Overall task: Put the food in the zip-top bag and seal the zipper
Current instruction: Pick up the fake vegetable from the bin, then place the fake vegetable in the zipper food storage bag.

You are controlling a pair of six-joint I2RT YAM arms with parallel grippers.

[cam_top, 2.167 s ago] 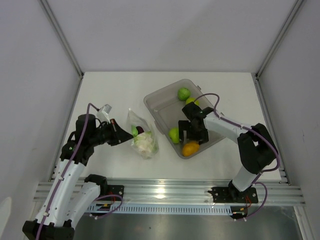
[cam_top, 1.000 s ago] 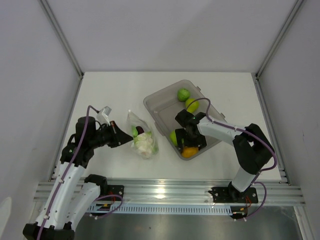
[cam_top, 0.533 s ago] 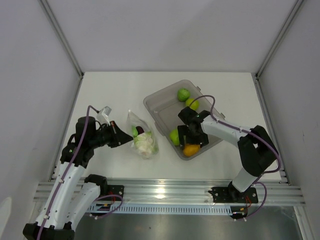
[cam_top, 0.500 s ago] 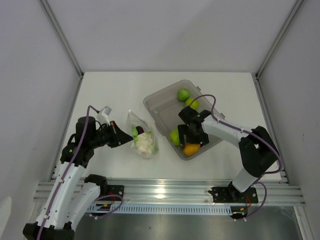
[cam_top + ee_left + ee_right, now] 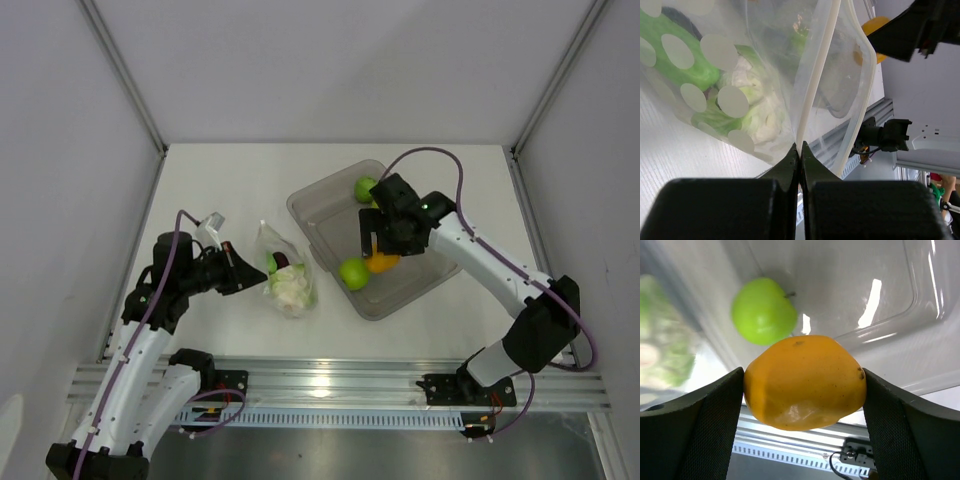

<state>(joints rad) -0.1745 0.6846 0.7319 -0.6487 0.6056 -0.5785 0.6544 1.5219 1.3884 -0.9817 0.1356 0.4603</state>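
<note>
near: left gripper (image 5: pixel 799 150) pinched tight on the zipper (image 5: pixel 812 95), plain only from its wrist camera | zip-top bag (image 5: pixel 285 272) is held up by its mouth left of the bin (image 5: pixel 312 195), cauliflower (image 5: pixel 760 110) inside | farther: right gripper (image 5: pixel 804 390) spread wide, clamping the orange citrus (image 5: pixel 382 263) above the bin | wrist view shows a green apple (image 5: pixel 764 311) beneath

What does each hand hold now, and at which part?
The right hand grips the orange-yellow toy citrus fruit by its two opposite sides. The left hand pinches the clear plastic zip-top bag at its white mouth strip.
</note>
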